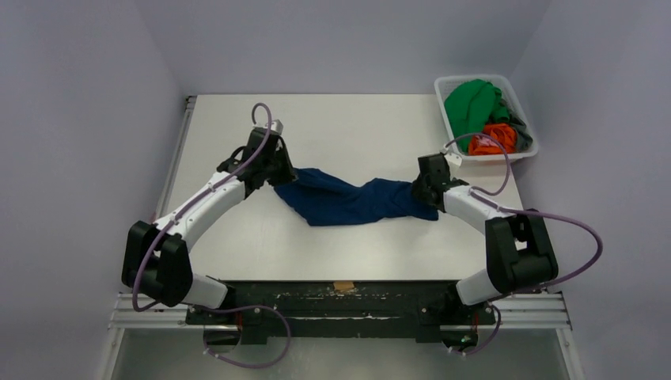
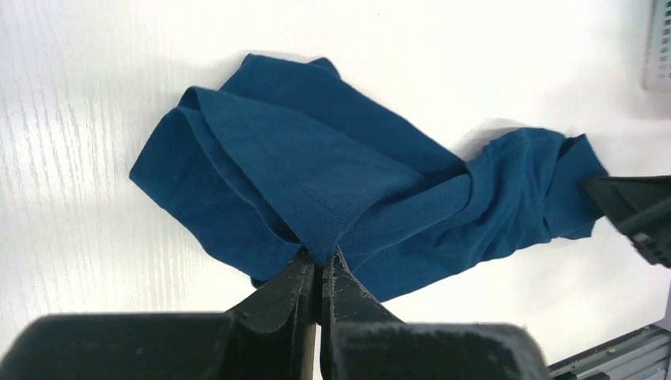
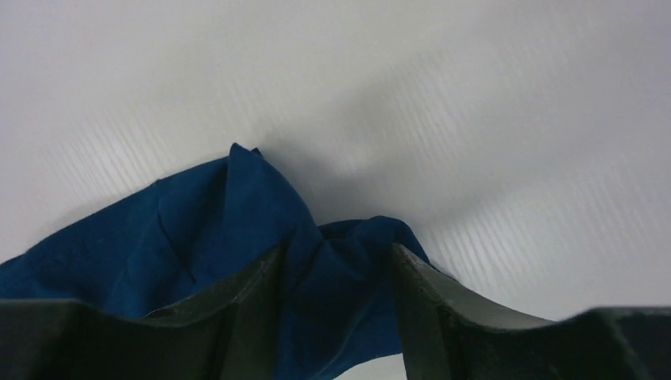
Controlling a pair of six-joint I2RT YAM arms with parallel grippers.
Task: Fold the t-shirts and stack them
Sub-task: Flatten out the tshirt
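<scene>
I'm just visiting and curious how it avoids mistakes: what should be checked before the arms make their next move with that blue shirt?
1. Left gripper pinching navy shirt: ok, shut on a fold.
2. Right gripper gripping: not ok, jaws apart, cloth between.
3. Shirt lying flat: not ok, twisted and bunched.
4. Other shirts out of the way: ok, in the basket.
5. Print side up: cannot tell.

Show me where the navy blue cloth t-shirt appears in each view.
Top external: the navy blue cloth t-shirt lies crumpled mid-table.
Left wrist: the t-shirt fills the centre.
Right wrist: the t-shirt sits lower left.
Shared landmark: the white table beneath it.
</scene>
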